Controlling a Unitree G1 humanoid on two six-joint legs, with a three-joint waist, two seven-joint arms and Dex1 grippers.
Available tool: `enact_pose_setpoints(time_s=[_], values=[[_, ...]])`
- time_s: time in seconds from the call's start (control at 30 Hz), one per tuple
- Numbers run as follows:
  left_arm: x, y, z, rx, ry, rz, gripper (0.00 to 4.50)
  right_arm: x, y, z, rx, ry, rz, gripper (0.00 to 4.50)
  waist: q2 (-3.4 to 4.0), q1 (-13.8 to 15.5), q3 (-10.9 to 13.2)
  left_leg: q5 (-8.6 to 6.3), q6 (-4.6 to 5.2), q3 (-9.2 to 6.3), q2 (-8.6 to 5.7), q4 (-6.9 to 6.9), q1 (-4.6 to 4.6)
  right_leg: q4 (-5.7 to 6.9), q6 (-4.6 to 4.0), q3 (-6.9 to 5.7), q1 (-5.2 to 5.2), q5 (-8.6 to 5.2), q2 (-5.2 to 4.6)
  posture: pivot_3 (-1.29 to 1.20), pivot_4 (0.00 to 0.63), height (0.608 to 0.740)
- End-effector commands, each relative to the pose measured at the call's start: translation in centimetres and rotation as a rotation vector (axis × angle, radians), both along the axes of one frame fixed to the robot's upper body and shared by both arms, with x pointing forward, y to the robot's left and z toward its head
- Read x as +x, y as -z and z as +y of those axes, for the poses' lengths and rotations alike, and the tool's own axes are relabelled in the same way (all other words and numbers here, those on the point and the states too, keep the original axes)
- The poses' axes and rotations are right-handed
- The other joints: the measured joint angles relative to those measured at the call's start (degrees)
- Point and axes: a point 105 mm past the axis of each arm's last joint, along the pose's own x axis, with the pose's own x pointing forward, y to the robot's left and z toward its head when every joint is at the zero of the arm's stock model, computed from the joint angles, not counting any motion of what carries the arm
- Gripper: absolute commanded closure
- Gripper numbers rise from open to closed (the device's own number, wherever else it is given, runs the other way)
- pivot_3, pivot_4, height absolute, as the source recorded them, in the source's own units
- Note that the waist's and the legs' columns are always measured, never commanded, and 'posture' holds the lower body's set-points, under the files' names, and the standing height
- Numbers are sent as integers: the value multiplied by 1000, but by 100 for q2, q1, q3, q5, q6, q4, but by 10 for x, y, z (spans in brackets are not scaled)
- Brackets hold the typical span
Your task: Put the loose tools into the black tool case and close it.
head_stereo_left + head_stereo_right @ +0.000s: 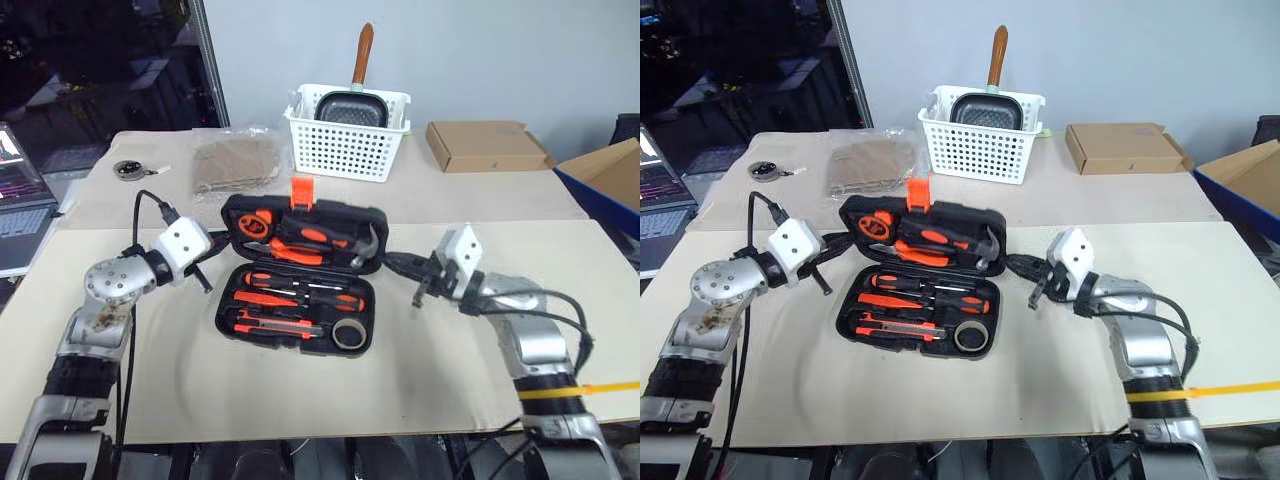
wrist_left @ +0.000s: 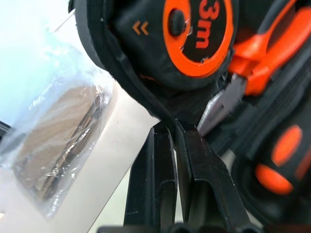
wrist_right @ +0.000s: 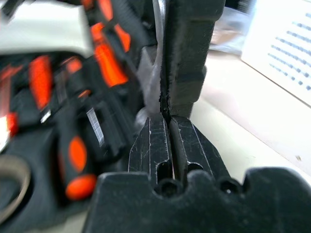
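Black tool case (image 1: pixel 300 275) lies open, centre of tabletop (image 1: pixel 430 370), loose tools (image 1: pixel 295 292) seated in its recesses. Left pincer (image 2: pixel 171 127) and right pincer (image 3: pixel 167 119): both pinched on lid edges, opp. sides.

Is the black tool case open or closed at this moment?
Open. The black tool case lies spread on the table, with screwdrivers and other tools showing in both halves; its lid half is slightly raised.

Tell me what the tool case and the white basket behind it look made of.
Black tool case: looks like moulded matte plastic, with shaped tool recesses and an orange latch. White basket: probably glossy plastic, its walls a regular grid of small holes.
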Motion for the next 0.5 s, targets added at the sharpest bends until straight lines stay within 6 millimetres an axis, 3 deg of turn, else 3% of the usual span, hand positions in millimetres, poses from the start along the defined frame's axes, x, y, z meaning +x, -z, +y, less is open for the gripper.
enact_pose_setpoints(time_s=[0.03,0.13,0.2,0.3,0.4,0.5], values=[[-17,23,11,83,1,89,4500,-22,-9,4,-117,-109,-134,4484,0,-4,0,0,0,2,0,0,8,0,1,2,6,0,-2,0,150,740],[-33,26,34,29,-47,198,4500,-27,1,-9,-279,-105,-202,4484,0,-14,0,-4,5,7,0,0,57,-8,8,4,57,-5,-6,0,150,740],[-44,21,50,-29,-87,262,3803,-28,7,-23,-341,-88,-176,4500,0,-21,0,-7,8,9,0,0,63,-9,12,4,61,-9,-10,0,150,740],[-59,9,66,-103,-121,353,2864,-33,17,-48,-422,-55,-125,3547,-12,0,9,-7,9,11,2,0,60,-7,10,2,55,-12,-8,0,150,740],[-71,-3,66,-159,-111,411,1870,-47,27,-63,-466,-59,-10,2483,-19,132,13,-7,9,2,2,0,51,-21,6,-19,55,-16,-14,0,150,740],[-77,-16,60,-213,-87,437,883,-70,32,-66,-470,-118,111,2210,-10,217,15,-8,9,-1,2,-3,49,-40,7,-23,63,-16,-17,0,150,740]])
